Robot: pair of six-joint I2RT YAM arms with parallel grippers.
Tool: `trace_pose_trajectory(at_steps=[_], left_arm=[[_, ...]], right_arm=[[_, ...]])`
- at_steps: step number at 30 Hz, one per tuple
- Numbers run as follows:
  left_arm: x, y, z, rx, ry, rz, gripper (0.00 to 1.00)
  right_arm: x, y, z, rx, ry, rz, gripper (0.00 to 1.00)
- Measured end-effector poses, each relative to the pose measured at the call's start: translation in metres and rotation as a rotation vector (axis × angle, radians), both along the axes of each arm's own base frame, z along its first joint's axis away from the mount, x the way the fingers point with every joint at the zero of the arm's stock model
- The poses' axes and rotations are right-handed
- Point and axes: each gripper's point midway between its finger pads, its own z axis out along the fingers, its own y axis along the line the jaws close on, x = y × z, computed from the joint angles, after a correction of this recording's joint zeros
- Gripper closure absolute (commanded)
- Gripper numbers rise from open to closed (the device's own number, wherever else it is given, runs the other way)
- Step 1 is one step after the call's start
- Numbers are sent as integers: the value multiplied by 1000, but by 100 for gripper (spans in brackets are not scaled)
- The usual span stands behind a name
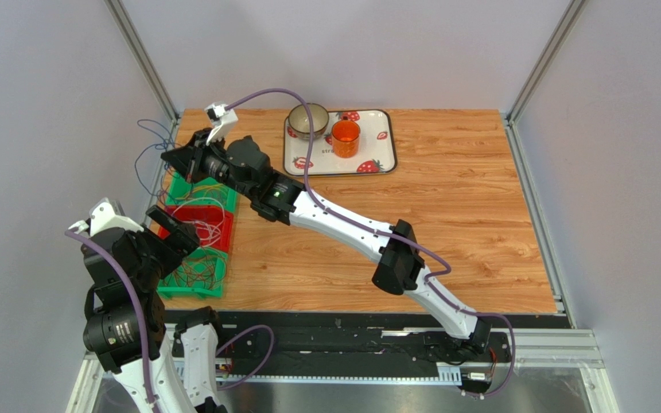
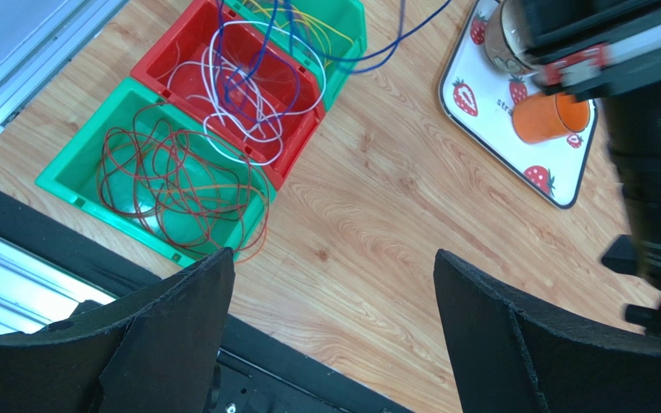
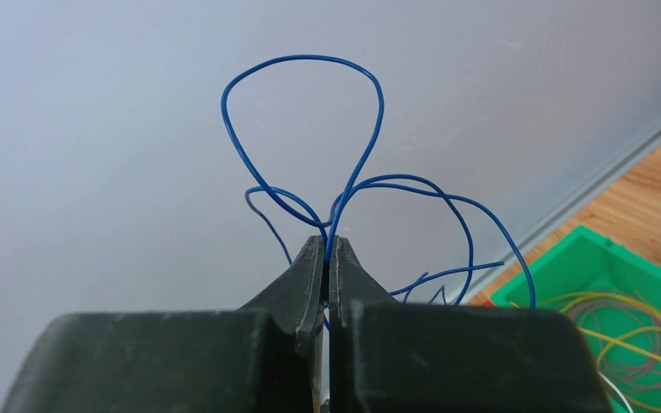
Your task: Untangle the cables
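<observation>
My right gripper (image 3: 326, 245) is shut on a thin blue cable (image 3: 299, 60), which loops up in front of the grey wall. Seen from above, that gripper (image 1: 173, 159) is over the far green bin (image 1: 222, 200), and the blue cable (image 1: 148, 147) hangs out past the table's left edge. White and blue cables (image 2: 239, 112) lie in the red bin (image 2: 163, 53). Orange-red cables (image 2: 170, 176) fill the near green bin (image 2: 71, 168). Yellow and greyish cables (image 3: 627, 344) lie in the far bin. My left gripper (image 2: 334, 292) is open above the red and near green bins, with nothing in it.
A strawberry-print tray (image 1: 383, 153) at the back holds a bowl (image 1: 308, 120) and an orange cup (image 1: 345, 138). The right arm (image 1: 351, 228) stretches diagonally across the table. The three bins line the left edge, with grey walls close around.
</observation>
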Motion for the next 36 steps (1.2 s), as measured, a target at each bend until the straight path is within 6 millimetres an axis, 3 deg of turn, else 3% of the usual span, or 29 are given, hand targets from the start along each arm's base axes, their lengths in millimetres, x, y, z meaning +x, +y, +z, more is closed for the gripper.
trace_pose_trajectory(at_steps=[3,9,14,18,30,32,36], left_arm=[[0,0,-1,0,2,-4,6],[1,0,-3,0,9,-4,6],[0,0,-3,3,10,-9,6],[0,0,-3,5,11,-8,6],[0,2,-3,9,13,-1,6],[0,2,-3,9,13,-1,6],[1,2,-3,8,15,-1,6]], right_arm=[[5,6,-36,-50,44,1,100],[12,17,-135,-195,152,6,100],[11,20,-193,-284,230,15,100],[8,22,-217,-316,263,34,100],[-14,28,-247,-357,332,101,100],[-18,29,-259,-380,345,114,94],[-24,27,-282,-435,374,131,61]])
